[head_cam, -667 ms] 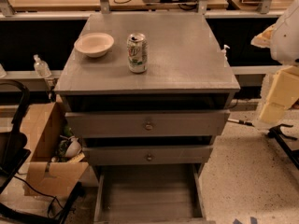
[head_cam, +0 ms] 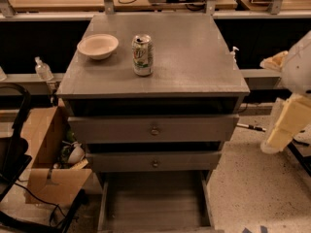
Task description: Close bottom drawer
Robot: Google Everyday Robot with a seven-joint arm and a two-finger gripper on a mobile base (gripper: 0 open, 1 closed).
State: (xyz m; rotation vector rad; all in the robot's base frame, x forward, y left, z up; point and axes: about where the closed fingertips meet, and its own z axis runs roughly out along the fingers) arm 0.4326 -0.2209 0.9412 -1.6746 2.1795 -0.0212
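Grey-painted wooden bottom drawer [head_cam: 154, 203] stands open, plank floor showing. Gripper [head_cam: 281, 130] hangs beyond cabinet's right edge, fully open.

Cabinet top [head_cam: 194, 62]: bowl [head_cam: 97, 45] left of can [head_cam: 142, 55]. Bottom drawer [head_cam: 154, 203] out, below upper drawers [head_cam: 194, 128] (gripper [head_cam: 281, 130] right of cabinet, apart).

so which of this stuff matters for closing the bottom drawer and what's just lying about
For the job: bottom drawer, pulled open; gripper, off to the right of the cabinet.
Lying about: bowl, can, cardboard box, bottle.
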